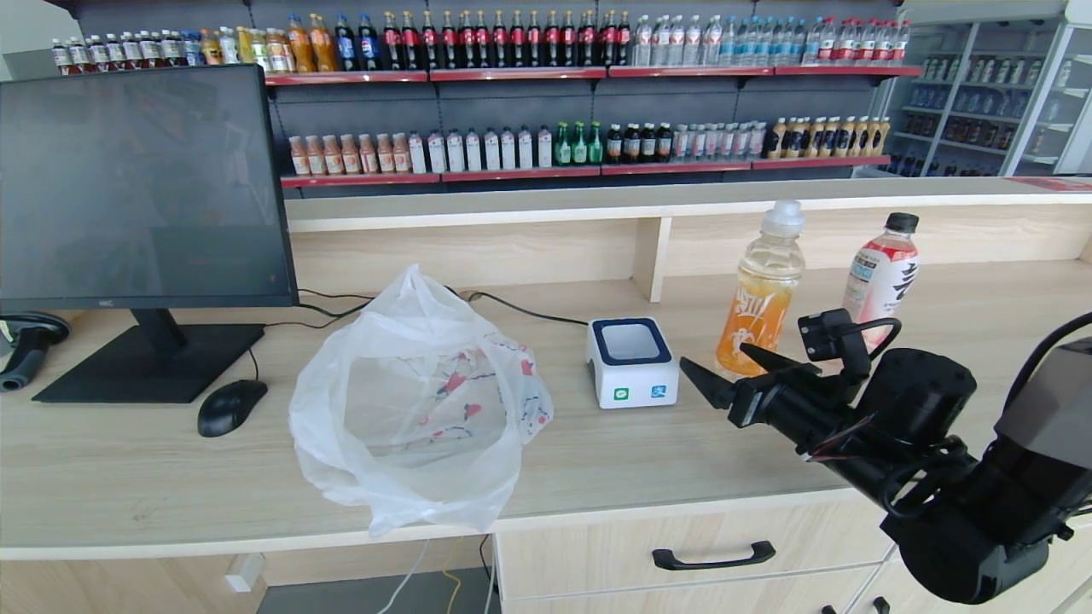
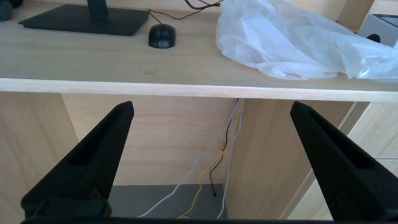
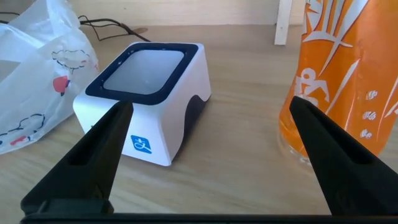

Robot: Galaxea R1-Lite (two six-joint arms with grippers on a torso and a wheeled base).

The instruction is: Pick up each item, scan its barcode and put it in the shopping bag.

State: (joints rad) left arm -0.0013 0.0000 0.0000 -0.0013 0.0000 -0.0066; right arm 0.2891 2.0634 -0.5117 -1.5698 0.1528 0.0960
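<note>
Your right arm is held low over the tabletop (image 1: 640,460), wrist level, and the right tool (image 1: 712,358) is released, its fingers spread and grasping nothing. Just ahead of that tool on its right stands the orange bottle (image 1: 762,294), its label orange with a white figure. The white scanner (image 1: 631,362), with small green and blue icons on its face, sits ahead on the tool's left. The shopping bag (image 1: 422,401) slumps open farther left. A second bottle (image 1: 880,277), labelled red and white, stands beyond the tool, right of the orange one. Your left tool (image 2: 211,106), also spread wide, is held just off the tabletop's front edge, with the bag and a mouse (image 2: 161,36) beyond it and cables (image 2: 214,168) dangling ahead.
</note>
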